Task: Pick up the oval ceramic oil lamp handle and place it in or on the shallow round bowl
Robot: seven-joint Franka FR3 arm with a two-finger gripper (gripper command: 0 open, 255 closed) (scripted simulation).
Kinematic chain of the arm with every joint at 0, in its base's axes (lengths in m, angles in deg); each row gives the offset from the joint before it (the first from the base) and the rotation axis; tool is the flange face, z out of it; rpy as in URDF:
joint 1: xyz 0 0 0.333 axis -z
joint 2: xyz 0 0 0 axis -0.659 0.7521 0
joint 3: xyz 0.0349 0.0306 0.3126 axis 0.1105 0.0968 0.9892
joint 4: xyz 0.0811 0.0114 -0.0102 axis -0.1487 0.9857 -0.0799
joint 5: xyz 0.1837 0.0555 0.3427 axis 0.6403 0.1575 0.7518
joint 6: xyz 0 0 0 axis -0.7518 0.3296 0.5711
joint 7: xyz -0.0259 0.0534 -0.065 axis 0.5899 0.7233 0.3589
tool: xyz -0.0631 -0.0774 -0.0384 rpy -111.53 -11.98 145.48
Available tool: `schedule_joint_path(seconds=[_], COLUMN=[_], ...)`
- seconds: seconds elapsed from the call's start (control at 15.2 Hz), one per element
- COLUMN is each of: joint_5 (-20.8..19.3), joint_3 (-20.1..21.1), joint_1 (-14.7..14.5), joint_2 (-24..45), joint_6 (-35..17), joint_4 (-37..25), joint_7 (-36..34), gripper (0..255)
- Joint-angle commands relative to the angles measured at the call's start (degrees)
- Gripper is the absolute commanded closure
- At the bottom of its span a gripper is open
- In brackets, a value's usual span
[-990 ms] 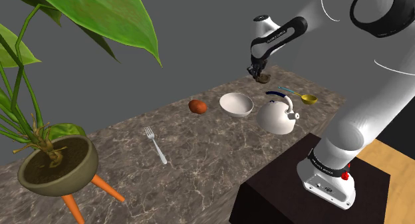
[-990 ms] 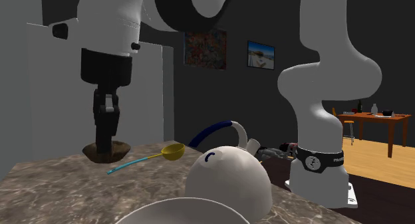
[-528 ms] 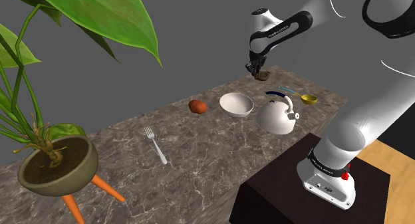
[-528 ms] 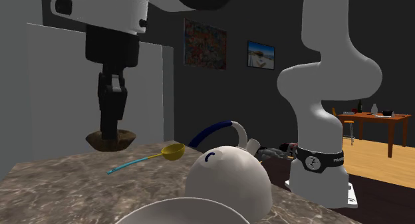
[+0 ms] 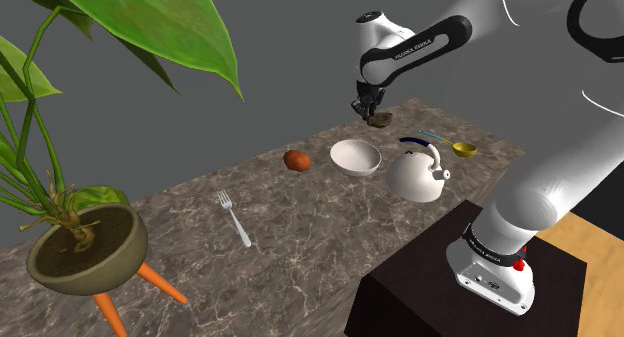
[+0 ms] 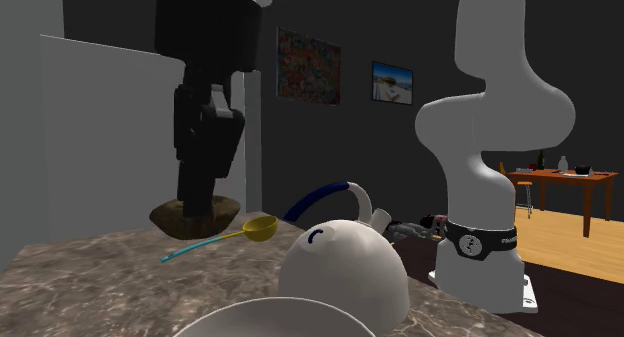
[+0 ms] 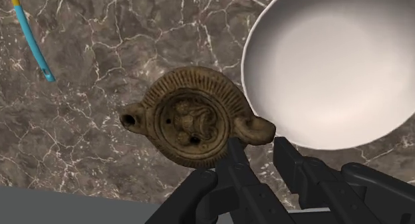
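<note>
The brown oil lamp [image 7: 189, 116] hangs in the air over the marble table [image 7: 80, 123], not yet above the white bowl [image 7: 332, 63] but just beside its rim. The claw [image 7: 258, 148] is clamped on the lamp's small handle, we think so that the body stays level during the carrying. Compared with half a second ago, the lamp has travelled toward the shoulder view's left, closer to the bowl.
</note>
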Motion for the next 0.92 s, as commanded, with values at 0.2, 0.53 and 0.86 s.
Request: schedule_joint_path(seconds=[0.2,0.53,0.86], joint_5=[1.01,1.93,1.08], joint_3=[4.24,7.61,7.55], joint_1=[-3.71,-6.66,-6.55], joint_2=[-0.04,1.00,2.74], joint_6=[3.37,6.32,2.74], joint_4=[-1.32,-3.77,-1.76], joint_7=[-6.79,-12.04,-13.30], gripper=[255,255,255])
